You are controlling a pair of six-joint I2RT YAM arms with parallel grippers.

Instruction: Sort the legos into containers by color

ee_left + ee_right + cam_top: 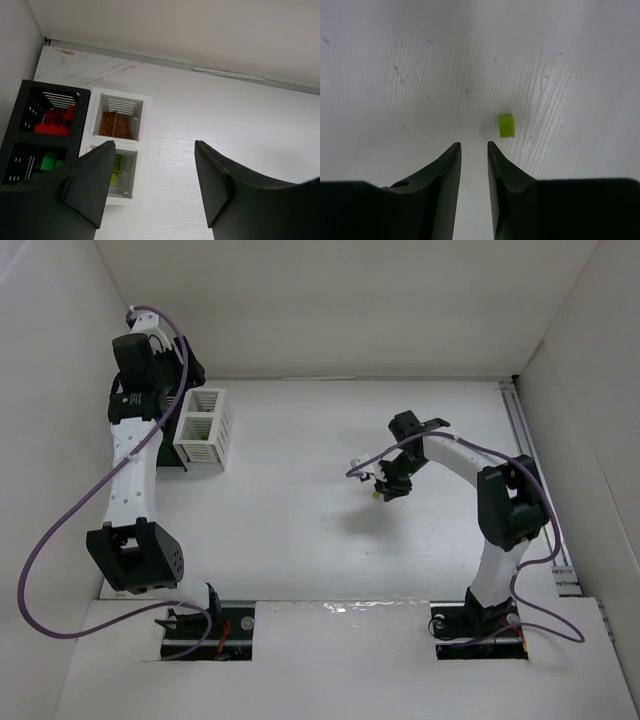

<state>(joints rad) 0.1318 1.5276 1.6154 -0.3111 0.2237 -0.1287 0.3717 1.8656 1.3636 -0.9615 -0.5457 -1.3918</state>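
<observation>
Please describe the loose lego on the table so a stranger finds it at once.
Find the right arm over the white table, far from the bins. Just beyond the right gripper lies a tiny yellow-green brick. It is the only loose one; the other bricks sit inside bins.

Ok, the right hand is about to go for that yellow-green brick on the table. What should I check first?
1. Yellow-green brick lying free on the table: ok.
2. Brick lined up between the right hand's fingers: not ok, it sits ahead and off to one side.
3. Jaws wide enough: ok, the gap looks wider than the brick.
4. Right hand empty: ok.
5. Left hand away from the bins: not ok, it hovers open above them.
6. Room in the yellow-green compartment: cannot tell, partly hidden.
</observation>
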